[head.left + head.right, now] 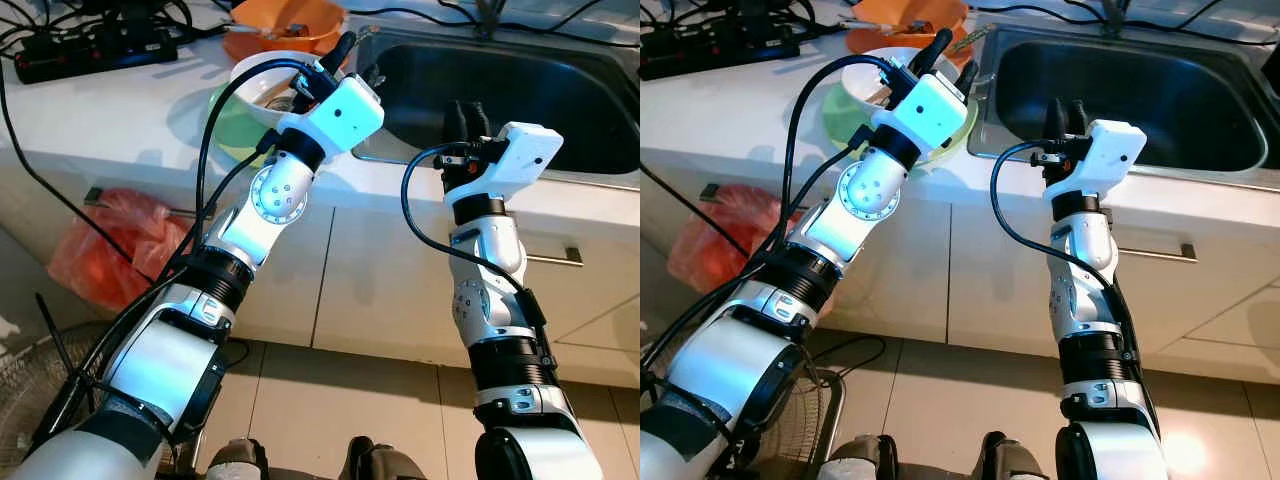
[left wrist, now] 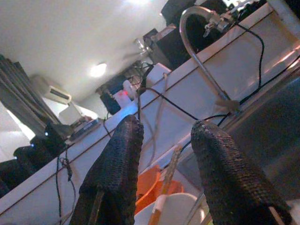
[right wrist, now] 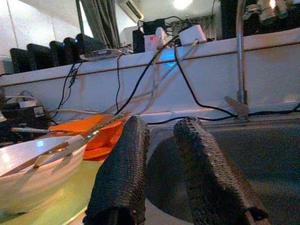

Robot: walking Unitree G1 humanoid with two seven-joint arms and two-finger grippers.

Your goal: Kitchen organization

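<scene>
I see the left gripper (image 1: 357, 60) open and empty above the white bowl (image 1: 262, 85), the right gripper (image 1: 466, 118) apparently slightly open, empty, at the sink (image 1: 520, 90) edge.

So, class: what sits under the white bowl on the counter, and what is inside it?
The white bowl rests on a green plate. Utensils lie in it, handles over the rim. The left gripper and its arm cover part of the bowl, so the bottom is hidden.
</scene>
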